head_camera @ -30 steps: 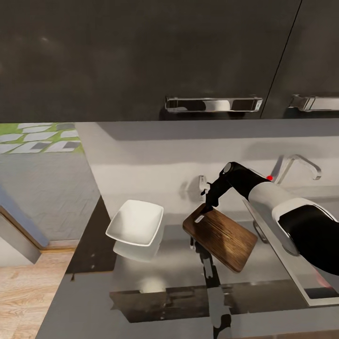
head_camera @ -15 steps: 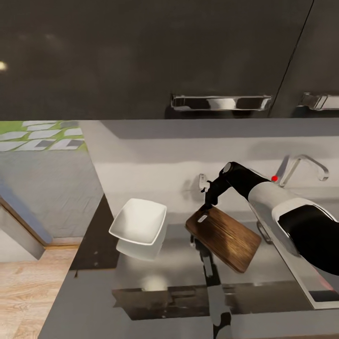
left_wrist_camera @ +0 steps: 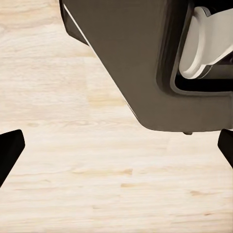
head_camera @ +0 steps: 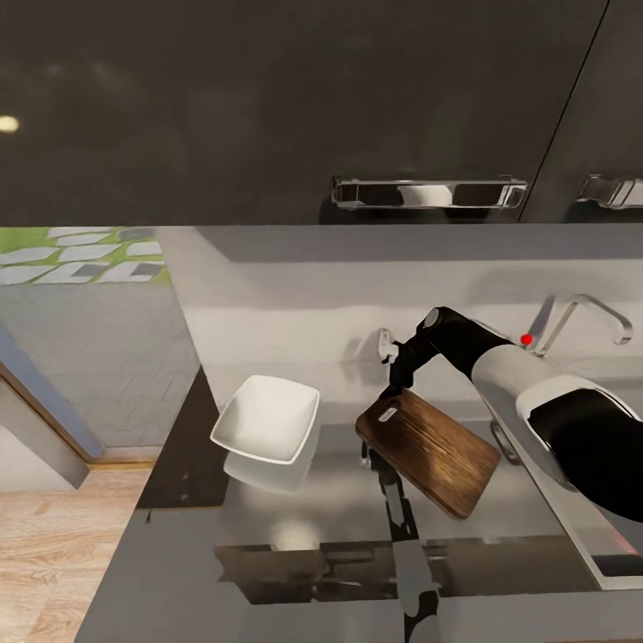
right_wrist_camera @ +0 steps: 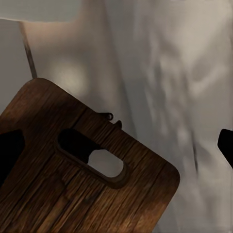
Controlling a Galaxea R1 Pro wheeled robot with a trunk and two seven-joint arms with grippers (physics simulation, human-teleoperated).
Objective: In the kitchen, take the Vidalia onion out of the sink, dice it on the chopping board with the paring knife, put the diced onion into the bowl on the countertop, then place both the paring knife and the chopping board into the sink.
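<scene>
The dark brown chopping board (head_camera: pixel 430 441) lies at an angle on the glossy grey countertop (head_camera: pixel 304 522), its slotted corner toward the wall. My right gripper (head_camera: pixel 393 389) hangs open just above that corner. In the right wrist view the handle slot (right_wrist_camera: pixel 92 153) sits between the spread fingertips (right_wrist_camera: pixel 9 151). The white bowl (head_camera: pixel 266 419) stands left of the board, and no cubes can be made out in it. The sink's rim (head_camera: pixel 579 545) runs along the right, under my right arm. Onion, diced onion and paring knife are out of view. My left gripper (left_wrist_camera: pixel 116 150) is open over wooden floor.
The chrome tap (head_camera: pixel 585 310) with its red knob (head_camera: pixel 527 339) rises behind my right arm. Dark wall cabinets with chrome handles (head_camera: pixel 429 192) hang overhead. The counter ends at the left, with wooden floor (head_camera: pixel 54 554) beyond. A small white part of my right gripper shows against the backsplash.
The whole head view has slid right, so the camera moved. My right gripper now sits a little closer over the board's slotted corner. Board and bowl keep their places on the counter.
</scene>
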